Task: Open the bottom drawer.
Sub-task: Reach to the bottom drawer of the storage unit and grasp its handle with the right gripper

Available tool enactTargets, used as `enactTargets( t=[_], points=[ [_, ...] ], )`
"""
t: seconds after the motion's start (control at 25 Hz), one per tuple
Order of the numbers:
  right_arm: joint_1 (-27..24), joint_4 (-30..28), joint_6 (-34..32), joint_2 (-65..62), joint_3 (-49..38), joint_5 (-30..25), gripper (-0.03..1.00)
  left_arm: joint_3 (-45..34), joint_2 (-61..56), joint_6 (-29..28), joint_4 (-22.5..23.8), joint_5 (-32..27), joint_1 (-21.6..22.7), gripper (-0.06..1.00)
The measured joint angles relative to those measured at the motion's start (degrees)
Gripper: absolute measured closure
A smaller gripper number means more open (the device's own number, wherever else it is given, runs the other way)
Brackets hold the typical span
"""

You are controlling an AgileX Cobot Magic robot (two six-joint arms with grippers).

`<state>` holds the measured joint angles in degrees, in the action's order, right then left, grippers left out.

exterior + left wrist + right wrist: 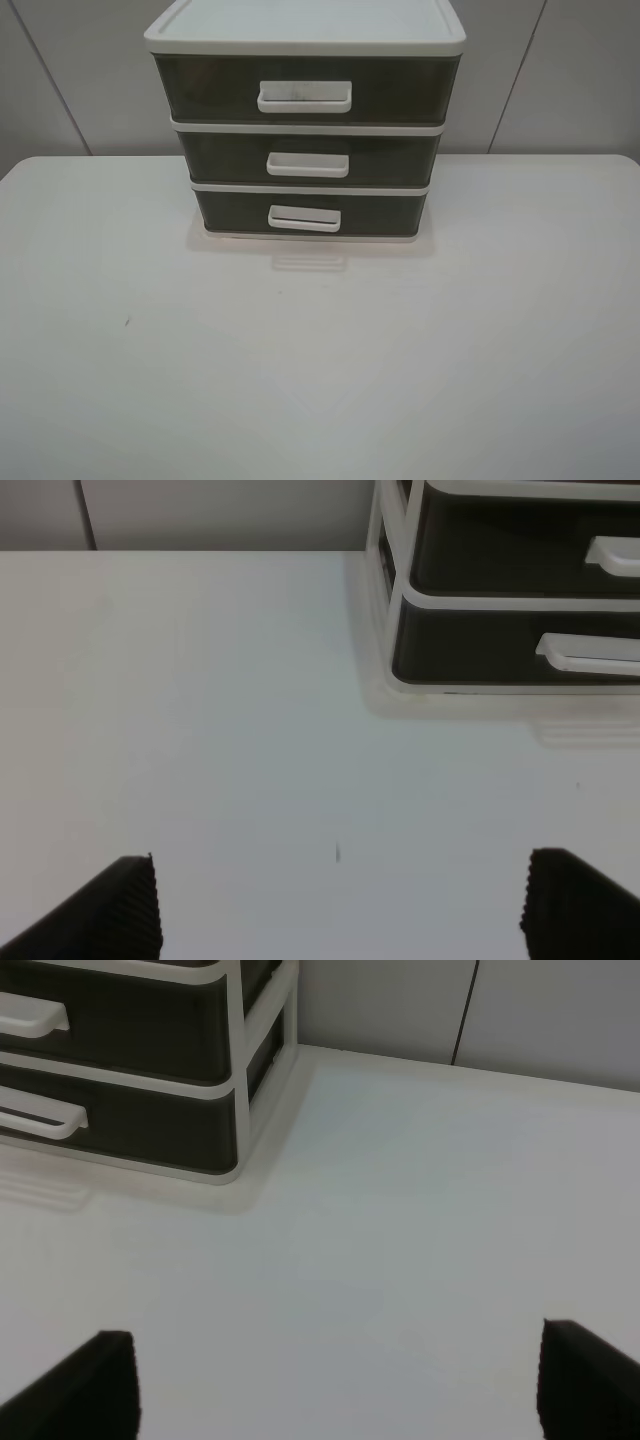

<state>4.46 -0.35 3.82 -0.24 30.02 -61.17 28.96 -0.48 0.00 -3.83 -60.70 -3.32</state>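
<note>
Currently, the left gripper (340, 912) is held wide open over the white surface (200, 730), and nothing is caught between its black ribbed fingertips (120, 910). The right gripper (340, 1385) is likewise spread wide, and nothing is gripped by it. A small dark speck (337, 853) is seen on the surface just ahead of the left gripper. Further out, a three-tier drawer unit (305, 35) is set at the middle of the surface's far edge, well apart from both grippers. The bottom drawer (235, 210) is found in the lowest tier, shut, with its dark front flush with the white frame (310, 185); its small white handle (304, 218) is untouched. The middle drawer (225, 155) and the taller top drawer (210, 90) above it are shut as well.
</note>
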Motion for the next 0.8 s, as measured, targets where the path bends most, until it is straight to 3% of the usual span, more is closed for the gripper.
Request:
enactTargets(
  t=[0.8],
  points=[
    [0.0, 0.0, -0.2, 0.0, 0.0, 0.0, 0.18, 0.0, 0.0, 0.0, 0.0, 0.0, 0.0, 0.20]
  ],
)
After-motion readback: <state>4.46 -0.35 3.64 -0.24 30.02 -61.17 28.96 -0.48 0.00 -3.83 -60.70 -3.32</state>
